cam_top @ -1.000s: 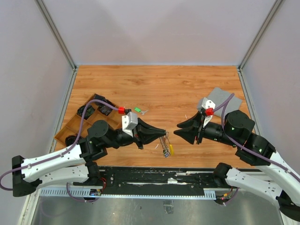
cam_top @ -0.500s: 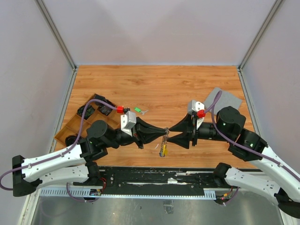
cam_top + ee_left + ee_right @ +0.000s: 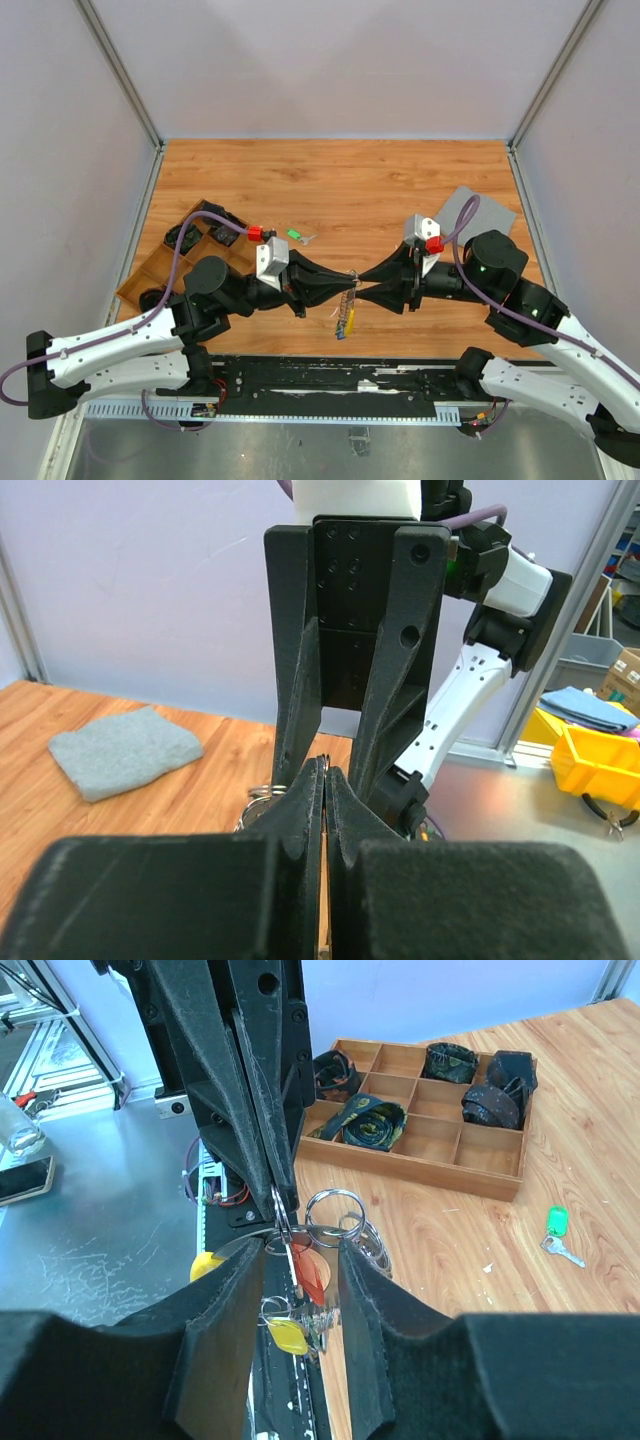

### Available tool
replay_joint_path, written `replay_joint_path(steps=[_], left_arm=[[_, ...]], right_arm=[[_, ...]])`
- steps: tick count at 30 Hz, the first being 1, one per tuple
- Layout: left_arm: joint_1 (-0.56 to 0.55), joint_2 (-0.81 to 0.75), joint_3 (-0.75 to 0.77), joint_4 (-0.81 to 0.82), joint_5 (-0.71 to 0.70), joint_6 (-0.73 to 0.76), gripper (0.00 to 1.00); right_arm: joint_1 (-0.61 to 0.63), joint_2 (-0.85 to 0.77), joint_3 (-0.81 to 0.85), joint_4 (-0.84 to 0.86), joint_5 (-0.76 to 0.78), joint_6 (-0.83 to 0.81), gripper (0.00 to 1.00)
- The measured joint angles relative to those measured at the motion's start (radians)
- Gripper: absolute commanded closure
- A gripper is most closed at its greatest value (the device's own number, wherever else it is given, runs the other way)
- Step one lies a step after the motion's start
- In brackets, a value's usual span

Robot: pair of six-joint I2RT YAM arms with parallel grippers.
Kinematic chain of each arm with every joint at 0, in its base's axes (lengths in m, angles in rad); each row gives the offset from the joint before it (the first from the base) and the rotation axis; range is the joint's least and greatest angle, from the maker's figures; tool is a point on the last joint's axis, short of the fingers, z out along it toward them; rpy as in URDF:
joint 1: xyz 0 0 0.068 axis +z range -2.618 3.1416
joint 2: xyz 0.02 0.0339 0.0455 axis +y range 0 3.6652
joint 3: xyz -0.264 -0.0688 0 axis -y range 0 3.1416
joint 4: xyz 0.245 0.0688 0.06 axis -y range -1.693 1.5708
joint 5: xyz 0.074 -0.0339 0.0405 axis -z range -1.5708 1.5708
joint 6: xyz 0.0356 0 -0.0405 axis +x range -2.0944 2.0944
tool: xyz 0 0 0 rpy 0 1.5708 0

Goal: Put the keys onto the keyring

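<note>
- Two grippers meet tip to tip above the near middle of the table (image 3: 400, 180).
- The left gripper (image 3: 352, 280) has its jaws pressed tight on the thin wire of the keyring (image 3: 283, 1222).
- The keyring hangs in the air below the tips, off the table, with a red key (image 3: 312, 1272) and a yellow key (image 3: 288, 1338) dangling from it.
- The right gripper (image 3: 300, 1250) has its jaws part-way apart and straddling the bunch. I can't tell if its pads touch anything.
- One loose green key (image 3: 296, 236) lies flat on the wood, well apart from both grippers, just beside the tray (image 3: 150, 275).
- Grey cloth (image 3: 480, 212) sits far right, not involved.
- Handling, as a judgement:
  - The ring looks light, stiff and springy, slick metal that could twist or slip in a pinch. It is best held on the wire edge, away from the split end.
  - The hanging keys will likely swing freely.
  - The green key looks tiny and flat, so hard to lift. Its plastic head seems the best place to take it, since the thin blade offers little to hold.
</note>
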Motion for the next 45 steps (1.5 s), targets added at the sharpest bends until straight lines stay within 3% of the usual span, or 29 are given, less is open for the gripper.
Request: replay_joint_path(steps=[13, 28, 30, 33, 35, 40, 45], left_arm=[[0.0, 0.006, 0.0, 0.007, 0.021, -0.003, 0.99], [0.0, 0.023, 0.0, 0.008, 0.052, -0.005, 0.99], [0.0, 0.023, 0.0, 0.01, 0.052, -0.005, 0.99], [0.0, 0.023, 0.0, 0.014, 0.052, -0.005, 0.99], [0.0, 0.022, 0.0, 0.019, 0.052, -0.005, 0.99], [0.0, 0.019, 0.0, 0.022, 0.051, -0.005, 1.0], [0.0, 0.018, 0.0, 0.022, 0.052, -0.006, 1.0]], right_arm=[[0.0, -0.047, -0.004, 0.029, 0.0, 0.0, 0.62], [0.0, -0.01, -0.004, 0.029, -0.061, 0.008, 0.81], [0.0, -0.01, -0.004, 0.029, -0.067, 0.008, 0.76], [0.0, -0.011, -0.004, 0.029, -0.071, 0.011, 0.6], [0.0, -0.014, -0.004, 0.029, -0.076, 0.014, 0.56], [0.0, -0.03, -0.004, 0.027, -0.074, 0.015, 0.56], [0.0, -0.066, -0.004, 0.028, -0.05, 0.016, 0.63]])
